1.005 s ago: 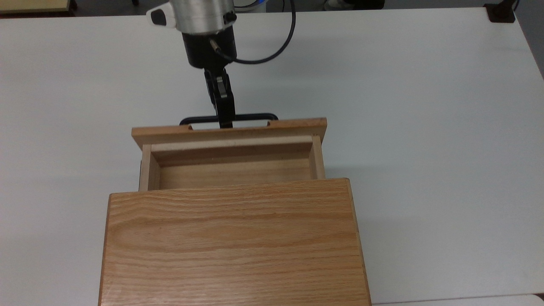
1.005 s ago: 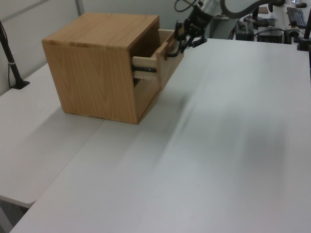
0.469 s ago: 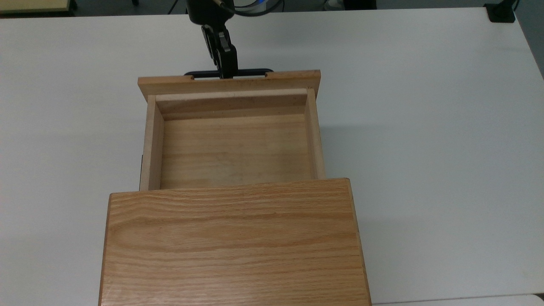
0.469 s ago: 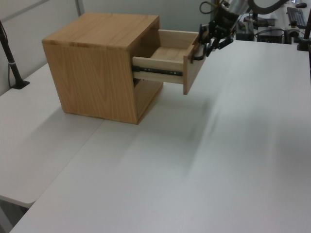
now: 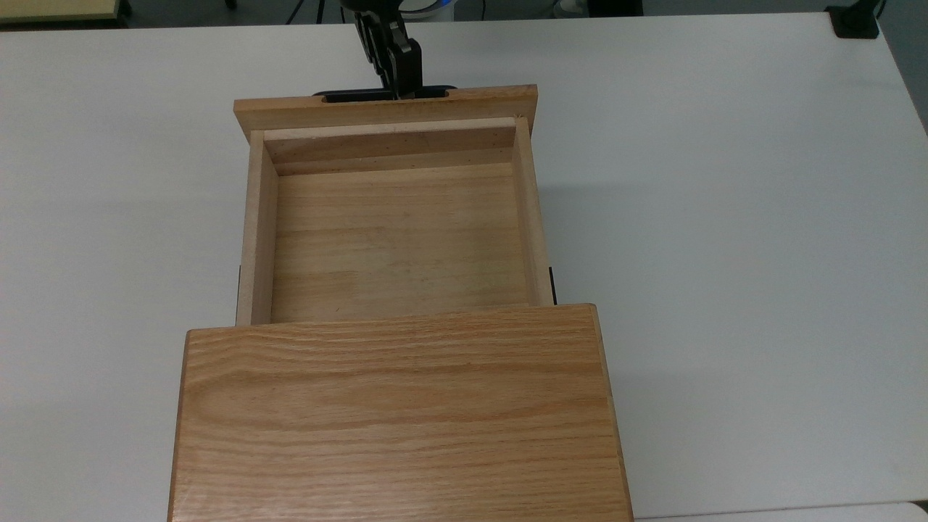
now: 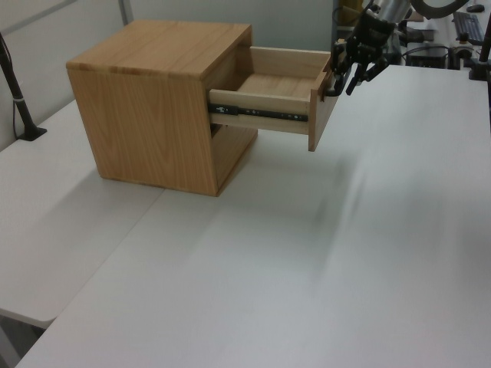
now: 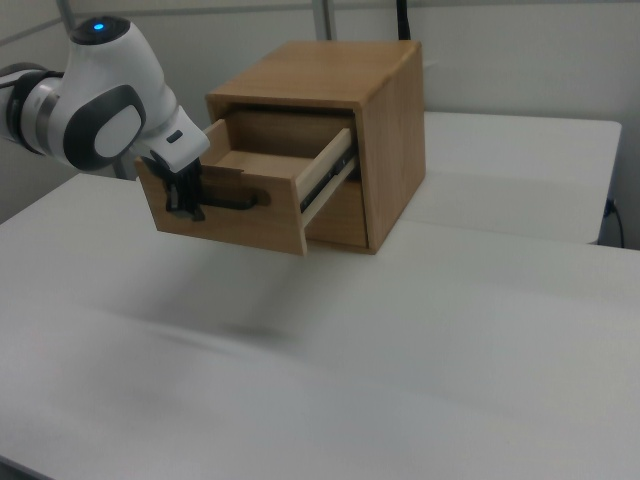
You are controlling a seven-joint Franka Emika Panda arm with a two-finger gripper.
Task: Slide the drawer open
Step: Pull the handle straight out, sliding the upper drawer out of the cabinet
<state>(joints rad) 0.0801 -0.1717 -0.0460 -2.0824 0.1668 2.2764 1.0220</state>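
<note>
The drawer (image 5: 397, 239) stands pulled far out of the oak cabinet (image 5: 397, 417), its pale wood interior bare. Its front panel (image 5: 290, 114) lies toward the top view's top, with the black bar handle (image 5: 355, 95) just beyond it. My gripper (image 5: 404, 88) reaches the handle's middle from above the panel and is opening to release the bar. In the left view the drawer (image 6: 270, 98) juts right on black side rails, with the gripper (image 6: 342, 77) at its front. In the right view the gripper (image 7: 187, 207) is releasing the handle (image 7: 238, 203) on the drawer front (image 7: 240, 228).
The cabinet sits on a wide white table (image 5: 725, 217). A black clamp post (image 6: 19, 100) stands at the left view's left edge. The white arm (image 7: 105, 100) hangs at the right view's left. Desks with equipment (image 6: 453, 31) lie behind the table.
The gripper has pulled the handle away from the cabinet, toward the top view's top. The drawer went from barely open to far out; over the last half second it slid only a little more.
</note>
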